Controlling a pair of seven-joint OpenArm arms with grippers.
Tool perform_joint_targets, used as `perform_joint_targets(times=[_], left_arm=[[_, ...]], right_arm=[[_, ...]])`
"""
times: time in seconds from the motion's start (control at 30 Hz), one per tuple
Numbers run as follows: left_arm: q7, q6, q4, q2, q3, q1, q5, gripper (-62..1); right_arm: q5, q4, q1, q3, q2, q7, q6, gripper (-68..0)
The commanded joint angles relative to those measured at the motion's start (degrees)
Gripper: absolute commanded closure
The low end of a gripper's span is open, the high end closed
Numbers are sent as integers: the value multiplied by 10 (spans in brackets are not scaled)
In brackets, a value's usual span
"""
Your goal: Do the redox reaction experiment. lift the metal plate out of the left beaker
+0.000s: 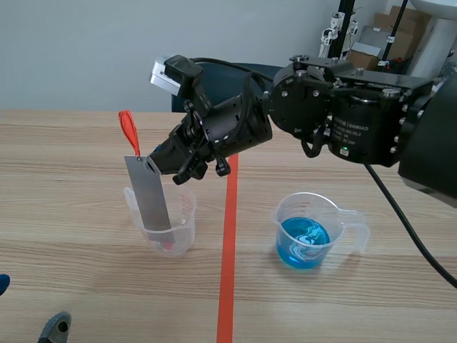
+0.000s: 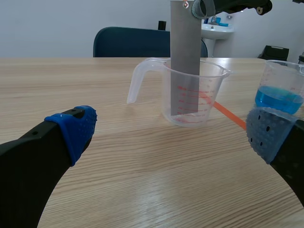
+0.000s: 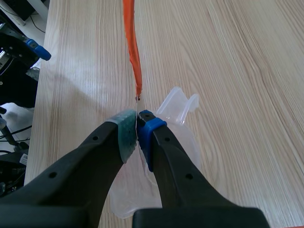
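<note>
A grey metal plate (image 1: 148, 196) stands tilted with its lower end inside the clear left beaker (image 1: 170, 232); an orange-red strip (image 1: 128, 132) sticks up from its top. My right gripper (image 1: 155, 164), reaching across from the right, is shut on the plate's top edge. In the right wrist view the pads (image 3: 126, 135) pinch the plate edge-on, the strip (image 3: 133, 47) ahead and the beaker (image 3: 180, 111) below. From the left wrist, the plate (image 2: 186, 57) dips into the beaker (image 2: 190, 102) ahead of my open left gripper (image 2: 173, 137), which holds nothing.
A second clear beaker (image 1: 307, 232) with blue liquid stands right of the red tape line (image 1: 228, 236); it also shows as the blue-filled beaker (image 2: 280, 90) beside the left gripper's right finger. A blue chair (image 2: 133, 42) sits beyond the table's far edge.
</note>
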Motion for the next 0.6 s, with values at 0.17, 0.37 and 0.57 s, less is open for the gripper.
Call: perform_joint_targets(times=[0.17,0.37,0.57], left_arm=[[-8,-1,10,-7,0,-3,-3,-623],[-8,-1,10,-7,0,-3,-3,-623],[-8,-1,10,-7,0,-3,-3,-623]], right_arm=[[10,35,4,4,2,-11,9,-6],[8,55,4,4,8,-28,9,-6],[5,96,4,4,33,-30,9,-6]])
